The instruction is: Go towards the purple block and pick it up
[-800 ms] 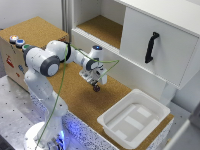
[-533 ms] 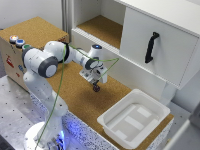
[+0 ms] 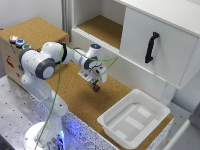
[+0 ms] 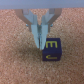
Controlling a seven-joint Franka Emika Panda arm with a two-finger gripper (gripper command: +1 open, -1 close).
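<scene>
Jaws seemingly closed, beside purple block point(image 4: 51, 50)

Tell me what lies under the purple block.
The purple block sits on the brown cork surface, which shows all round it. The patch beneath the block is covered. The gripper hangs beside its edge, fingertips close together; the exterior view shows the block just below the gripper.

Both feeds reach me soft and low in detail. The exterior view is evenly lit and bright, with the white cabinet point(image 3: 160, 42) close to washed out and a blue glow at the arm's base point(image 3: 70, 131). In the wrist view the cork surface point(image 4: 20, 60) is grainy, and the purple block point(image 4: 50, 50) casts a faint shadow.
</scene>
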